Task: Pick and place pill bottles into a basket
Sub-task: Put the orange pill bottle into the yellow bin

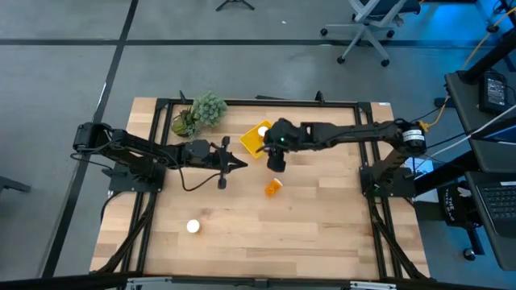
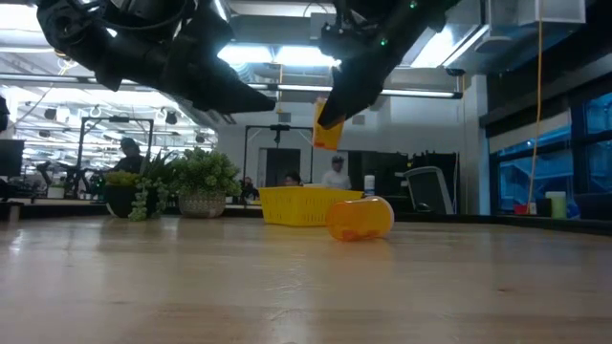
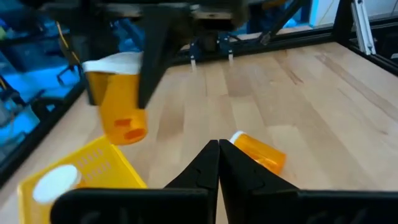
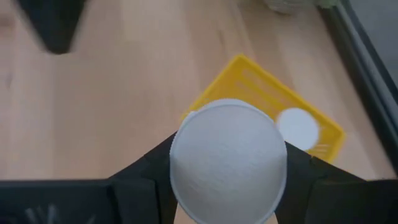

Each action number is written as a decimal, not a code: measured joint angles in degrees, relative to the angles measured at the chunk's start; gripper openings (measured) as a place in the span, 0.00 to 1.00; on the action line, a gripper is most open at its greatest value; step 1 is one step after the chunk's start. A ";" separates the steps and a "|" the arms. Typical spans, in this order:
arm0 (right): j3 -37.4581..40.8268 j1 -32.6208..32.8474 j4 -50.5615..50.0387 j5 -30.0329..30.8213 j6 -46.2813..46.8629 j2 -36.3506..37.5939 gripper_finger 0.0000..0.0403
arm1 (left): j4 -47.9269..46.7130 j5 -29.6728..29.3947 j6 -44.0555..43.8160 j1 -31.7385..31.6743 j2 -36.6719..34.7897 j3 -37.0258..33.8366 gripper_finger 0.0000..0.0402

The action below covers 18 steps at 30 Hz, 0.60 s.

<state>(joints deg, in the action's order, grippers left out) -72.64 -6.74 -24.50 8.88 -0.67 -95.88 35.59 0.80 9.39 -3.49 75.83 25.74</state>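
Observation:
My right gripper (image 1: 276, 159) is shut on an orange pill bottle (image 2: 327, 126), high above the table and just on the near side of the yellow basket (image 1: 253, 140). Its white cap (image 4: 229, 162) fills the right wrist view. One bottle stands in the basket, showing as a white cap (image 1: 263, 131). Another bottle (image 1: 274, 187) lies on its side on the table, nearer than the basket. A further one (image 1: 193, 226) stands upright at the near left. My left gripper (image 1: 242, 165) is shut and empty, left of my right gripper. My right gripper pinches the bottle's upper end at the white cap (image 4: 186, 168) between its two fingers, one on each side. The fingers (image 3: 152, 62) come from above, pointing down. The bottle hangs roughly upright, cap up, its orange body (image 3: 121, 112) below the fingers, clear of table and basket.
A green potted plant (image 1: 201, 111) stands at the far left, beside the basket. A black frame (image 1: 258, 101) runs along the table's far edge and sides. Bare wood lies between the lying bottle and the near edge. People and office chairs show in the room beyond.

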 joint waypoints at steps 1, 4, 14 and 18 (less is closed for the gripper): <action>0.00 -0.57 0.09 0.02 -0.35 0.00 0.46 | 0.19 0.00 0.68 0.00 0.00 0.00 0.01; 0.00 -2.24 0.10 -0.02 -1.14 0.00 0.46 | 0.36 -0.02 1.94 -0.02 0.00 0.00 0.01; 0.00 -5.38 0.12 -0.04 -1.01 -0.02 0.46 | 0.29 0.00 2.48 -0.02 0.00 0.00 0.02; 0.00 -6.23 0.12 -1.94 0.36 -0.02 0.46 | 0.29 0.00 2.95 -0.02 0.00 0.00 0.01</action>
<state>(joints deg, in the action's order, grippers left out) -72.64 -12.97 -24.38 6.94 -0.30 -95.90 35.88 0.80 12.34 -3.51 75.83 25.74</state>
